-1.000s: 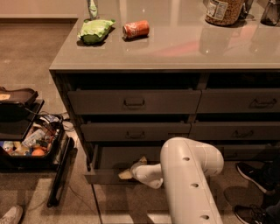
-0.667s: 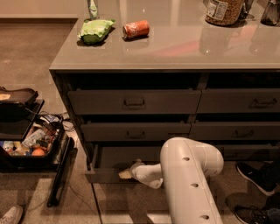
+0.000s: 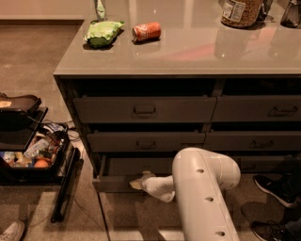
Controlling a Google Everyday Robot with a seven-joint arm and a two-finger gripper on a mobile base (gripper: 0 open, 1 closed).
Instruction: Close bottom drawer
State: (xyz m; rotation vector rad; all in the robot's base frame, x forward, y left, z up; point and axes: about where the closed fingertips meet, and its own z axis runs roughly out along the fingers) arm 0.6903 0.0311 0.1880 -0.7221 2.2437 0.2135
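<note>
The bottom drawer is the lowest of the left column under the grey counter. It stands pulled out a little, its low dark front ahead of the drawers above. My white arm reaches down in front of it. My gripper is at the drawer's front edge, near its middle, touching or nearly touching it. The drawer's handle is hidden behind the gripper.
Two taller drawers sit above, both pushed in. A second drawer column is at the right. On the counter lie a green bag, an orange can and a jar. A black bin of items stands on the floor at left. Shoes are at right.
</note>
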